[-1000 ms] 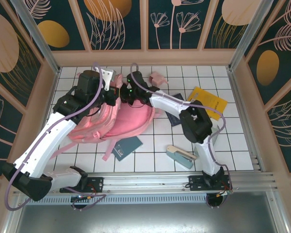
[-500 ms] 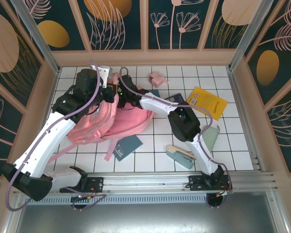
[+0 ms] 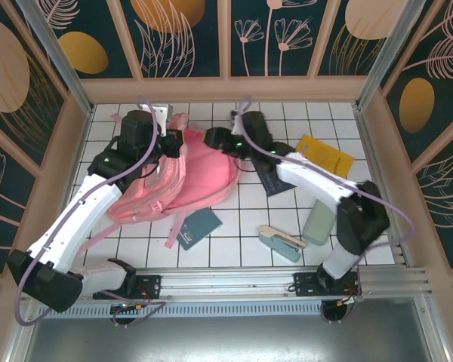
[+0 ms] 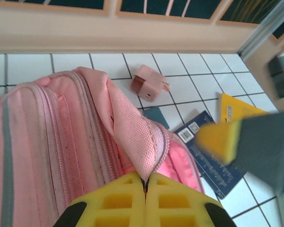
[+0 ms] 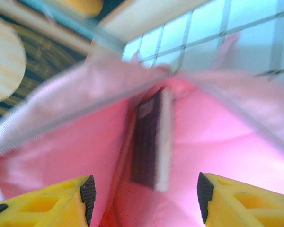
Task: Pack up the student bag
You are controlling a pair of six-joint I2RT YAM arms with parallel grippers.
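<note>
Right claw (image 5: 145, 195) first: fingers spread wide, nothing between them. It has backed out to the mouth of the big soft pink fabric backpack (image 3: 204, 172); half a second ago it was deeper in, further left. A dark flat notebook with a pale edge (image 5: 150, 142) lies inside, in the fold of smooth pink lining ahead of the fingers. The right arm now stretches long across the tiles, with its elbow swung out to the lower right of the overhead view. Left claw (image 4: 146, 185) stays clenched on the woven rim of the opening, its arm bent in from the lower left. The bag lies left of centre on the white tiled table (image 3: 249, 226), with zip lines ribbing its side.
</note>
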